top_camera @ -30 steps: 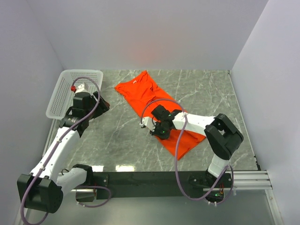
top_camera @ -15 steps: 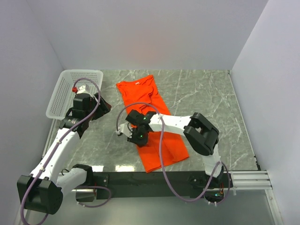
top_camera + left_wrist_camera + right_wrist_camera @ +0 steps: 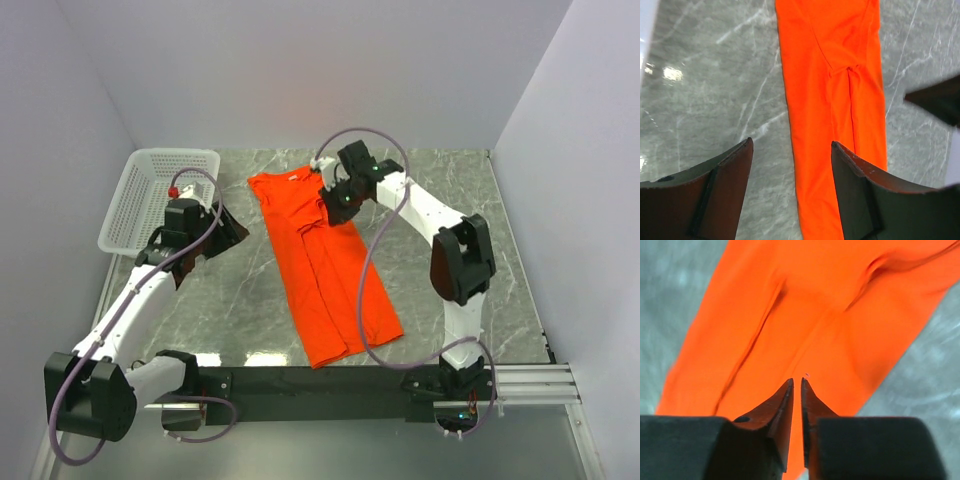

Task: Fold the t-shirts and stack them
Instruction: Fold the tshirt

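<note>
Top external: orange-red t-shirt (image 3: 325, 270) lying in a long strip on bench (image 3: 440, 200), white neck label (image 3: 294, 177) unreadable. Left claw (image 3: 791, 145) released, empty; right claw (image 3: 795, 382) nearly clenched, gripping nothing.

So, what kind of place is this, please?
Probably a robot test cell in a lab, not a home: plain white walls box in a grey marble-look table, two arms are bolted to a rail at its near edge, and one orange t-shirt lies on it.

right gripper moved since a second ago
Yes: the right gripper went from mid-table toward the back wall, now level with the white plastic mesh basket.
</note>
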Action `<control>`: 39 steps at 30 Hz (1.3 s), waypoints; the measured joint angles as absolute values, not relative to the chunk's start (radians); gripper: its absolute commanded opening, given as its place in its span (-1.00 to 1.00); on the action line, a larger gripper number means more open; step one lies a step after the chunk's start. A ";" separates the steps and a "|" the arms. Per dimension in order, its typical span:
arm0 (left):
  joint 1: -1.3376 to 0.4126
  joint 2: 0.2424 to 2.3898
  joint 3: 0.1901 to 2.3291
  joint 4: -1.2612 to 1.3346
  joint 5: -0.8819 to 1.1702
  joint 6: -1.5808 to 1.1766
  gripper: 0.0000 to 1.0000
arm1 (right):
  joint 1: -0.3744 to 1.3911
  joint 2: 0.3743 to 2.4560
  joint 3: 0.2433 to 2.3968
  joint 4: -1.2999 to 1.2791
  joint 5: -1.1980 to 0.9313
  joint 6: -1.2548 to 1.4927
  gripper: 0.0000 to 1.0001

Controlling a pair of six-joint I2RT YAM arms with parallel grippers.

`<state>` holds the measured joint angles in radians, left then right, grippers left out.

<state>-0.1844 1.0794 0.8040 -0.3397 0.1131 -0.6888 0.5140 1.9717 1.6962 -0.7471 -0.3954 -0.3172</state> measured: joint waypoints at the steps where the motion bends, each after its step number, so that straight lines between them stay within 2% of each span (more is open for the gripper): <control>1: -0.184 1.090 0.804 -0.340 0.122 -0.690 0.37 | 0.500 2.011 1.751 -0.752 -0.393 -0.275 -0.68; 7: -0.184 1.103 0.804 -0.340 0.167 -0.701 0.36 | 0.458 2.249 1.952 -0.729 -0.382 -0.099 -0.80; 12: -0.184 1.103 0.801 -0.333 0.191 -0.721 0.36 | 0.442 2.380 2.066 -0.733 -0.331 -0.027 -0.81; 22: -0.186 1.123 0.770 -0.303 0.247 -0.749 0.36 | 0.438 2.436 2.146 -0.733 -0.262 0.025 -0.81; 39: -0.187 1.191 0.770 -0.288 0.268 -0.749 0.36 | 0.388 2.471 2.157 -0.738 -0.180 0.089 -0.89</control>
